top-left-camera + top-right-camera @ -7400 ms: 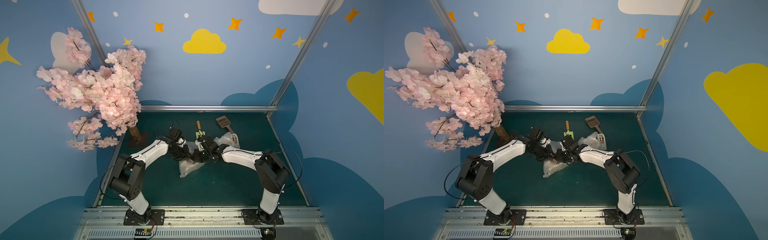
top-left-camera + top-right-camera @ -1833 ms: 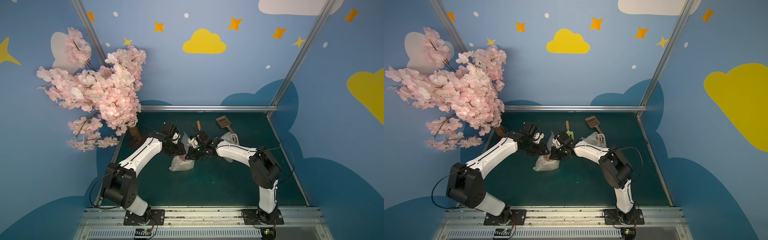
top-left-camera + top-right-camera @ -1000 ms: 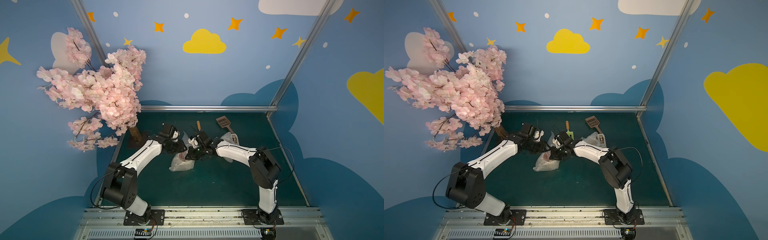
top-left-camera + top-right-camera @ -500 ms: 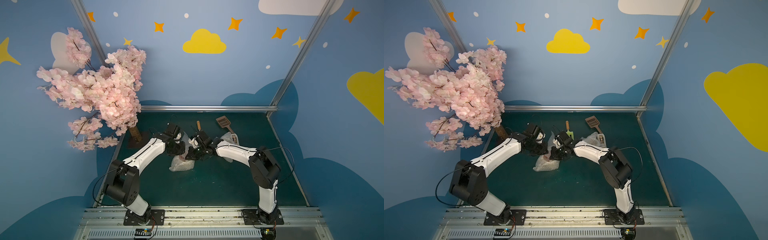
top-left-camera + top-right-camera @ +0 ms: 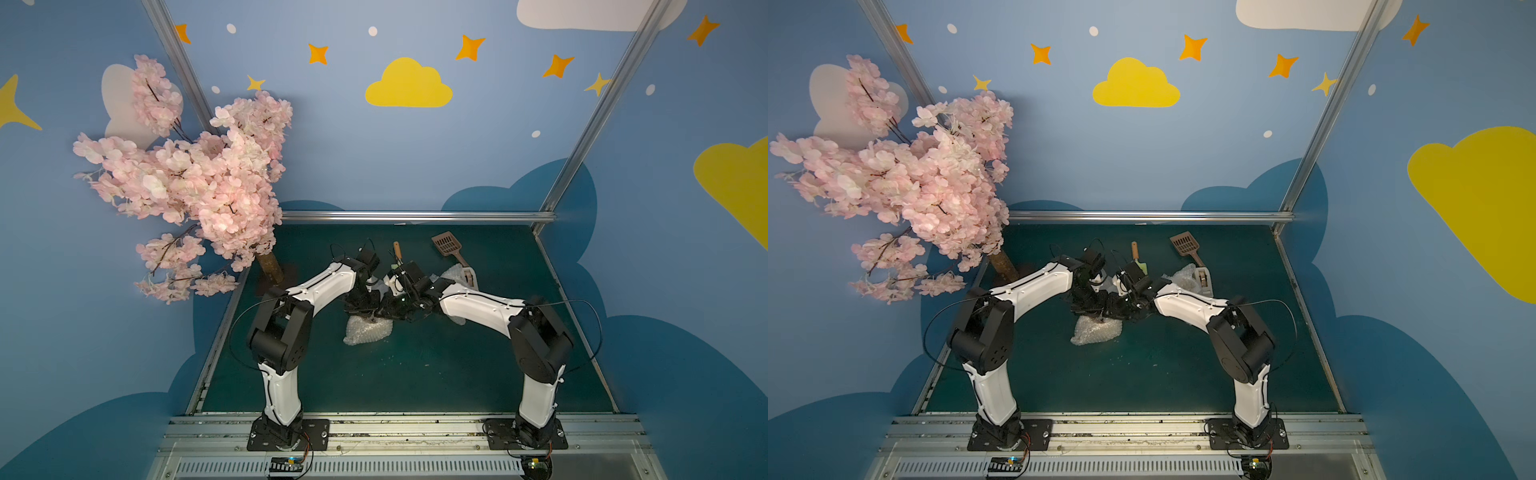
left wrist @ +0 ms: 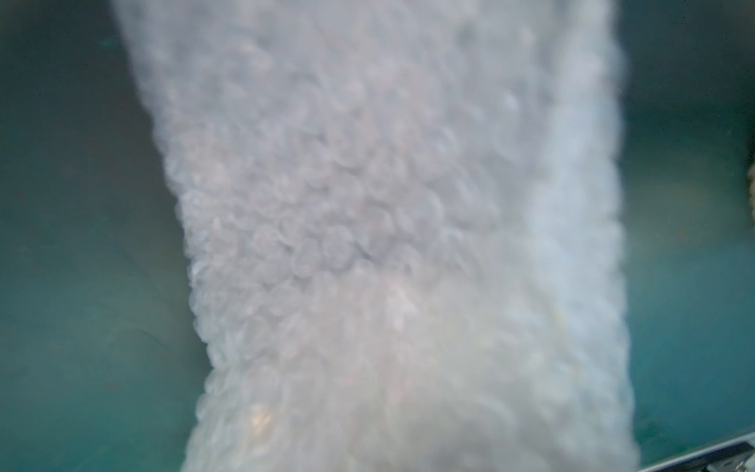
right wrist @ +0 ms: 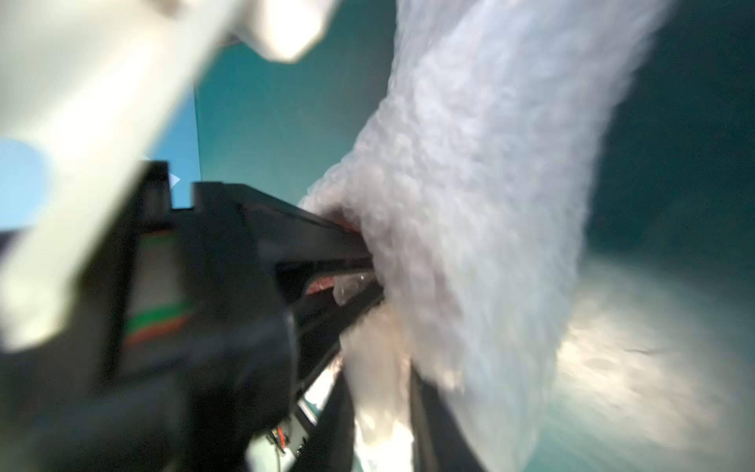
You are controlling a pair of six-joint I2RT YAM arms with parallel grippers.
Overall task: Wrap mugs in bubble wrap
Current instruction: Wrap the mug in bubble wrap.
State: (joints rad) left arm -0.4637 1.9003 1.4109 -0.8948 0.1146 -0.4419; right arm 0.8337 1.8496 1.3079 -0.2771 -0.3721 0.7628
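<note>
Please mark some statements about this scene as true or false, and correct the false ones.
1. A bundle of bubble wrap is in the middle of the green table, where the two arms meet. True.
2. The brown slotted spatula lies at the front, near the arm bases. False: it lies at the back, near the rear rail.
3. The left gripper has its jaws shut on the bubble wrap. True.
4. The pink blossom tree stands at the right rear corner. False: it stands at the left rear corner.
5. A tape dispenser stands behind the right arm. True.
</note>
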